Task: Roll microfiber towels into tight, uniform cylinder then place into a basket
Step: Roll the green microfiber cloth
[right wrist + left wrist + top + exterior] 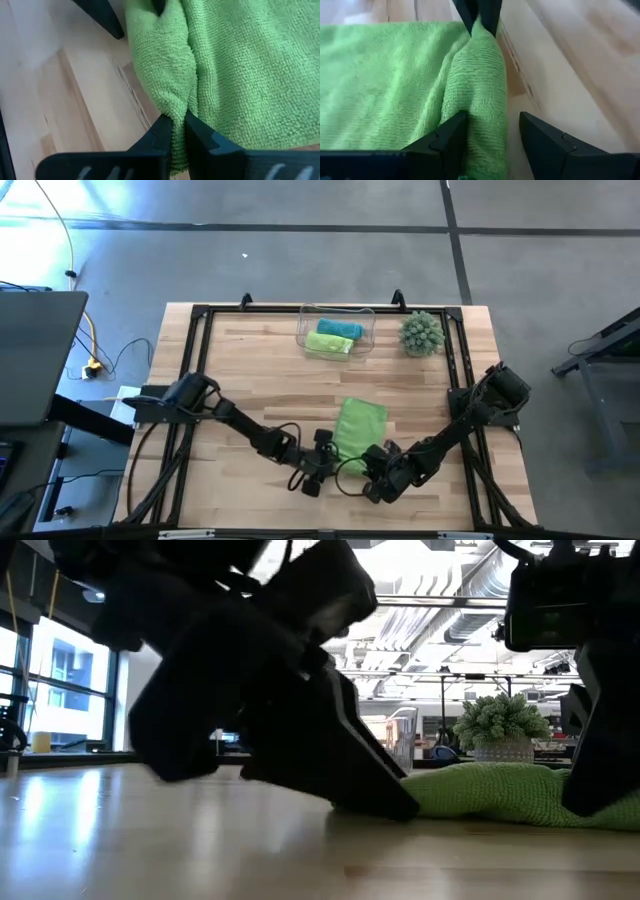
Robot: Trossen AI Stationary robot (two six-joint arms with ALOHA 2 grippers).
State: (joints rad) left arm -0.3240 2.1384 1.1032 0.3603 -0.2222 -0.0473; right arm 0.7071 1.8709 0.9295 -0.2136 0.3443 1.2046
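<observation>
Both grippers, left (492,137) open astride and right (177,135) fingers clenched, are working the green towel's (358,423) near hem on the desk (250,370), apparently starting the roll.

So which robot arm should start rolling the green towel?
Probably the right. The right gripper is already shut on the rolled near edge of the towel. The left gripper is open, with the fold only between its fingers, so it would have to close first.
</observation>
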